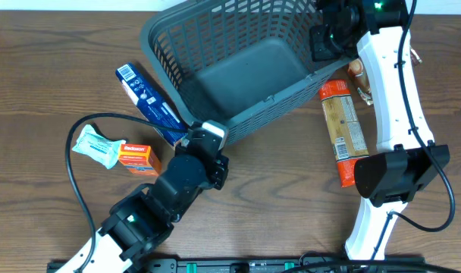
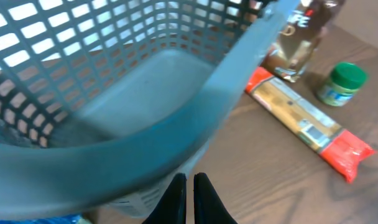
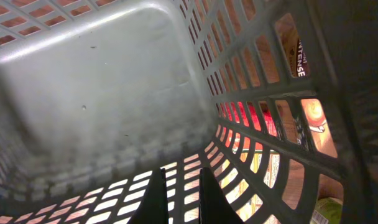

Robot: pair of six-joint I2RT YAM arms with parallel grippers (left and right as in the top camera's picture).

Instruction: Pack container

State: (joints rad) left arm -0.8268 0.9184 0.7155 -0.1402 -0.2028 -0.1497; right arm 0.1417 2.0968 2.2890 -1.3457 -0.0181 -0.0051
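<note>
Two claws, both empty. Left claw [image 2: 189, 186]: fingers almost together with only a slit between them, nothing seen in it. It sits just outside the near rim of the container [image 1: 186, 45]. Right claw [image 3: 184, 190]: fingers apart, inside the container, low by its right wall, holding nothing.

Container: far centre of the surface [image 1: 48, 76], skewed to the edges, floor bare, nothing packed. Blue box [image 1: 151, 98] lies just beside its left wall. Orange pasta pack [image 1: 343, 129] lies just right of it.

Handling, judged: empty moulded plastic, so light and fairly stiff, though the lattice walls likely flex under a pinch. The smooth base should slide readily on wood if nudged. Best hold is the rolled rim, one finger through a slot and one outside. Because the container is large, a single-corner hold would likely let it swing, so steady opposite sides.
</note>
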